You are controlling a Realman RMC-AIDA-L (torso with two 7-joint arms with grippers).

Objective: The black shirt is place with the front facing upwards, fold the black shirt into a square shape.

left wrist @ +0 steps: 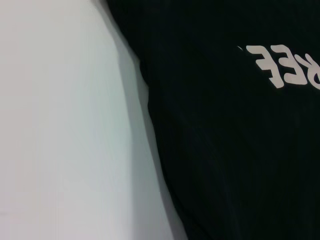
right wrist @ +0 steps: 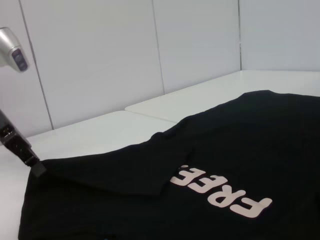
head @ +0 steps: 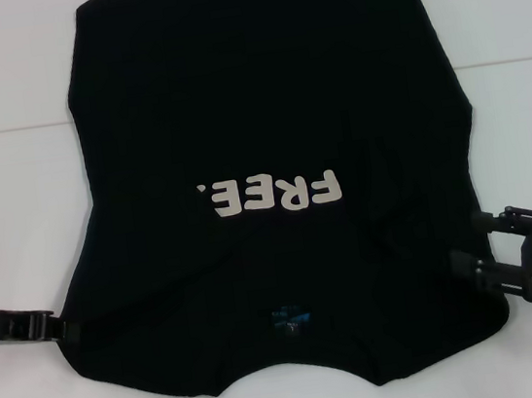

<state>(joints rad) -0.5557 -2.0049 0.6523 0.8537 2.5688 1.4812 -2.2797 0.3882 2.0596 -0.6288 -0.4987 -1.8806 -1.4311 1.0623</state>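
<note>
The left end effector [head: 67,328] touches the left edge of the black shirt [head: 264,111], which lies flat on the white tabletop [head: 4,145]; its grip I cannot tell. The right end effector [head: 473,245] stands released at the right edge. Both should pinch equally, then fold together.

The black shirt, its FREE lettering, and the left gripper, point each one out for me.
black shirt [head: 232,86]: head view, plain cloth of the body, far from the collar.
FREE lettering [head: 275,195]: head view, middle letters of the cream print.
left gripper [head: 67,326]: head view, its tip at the shirt's left edge.
</note>
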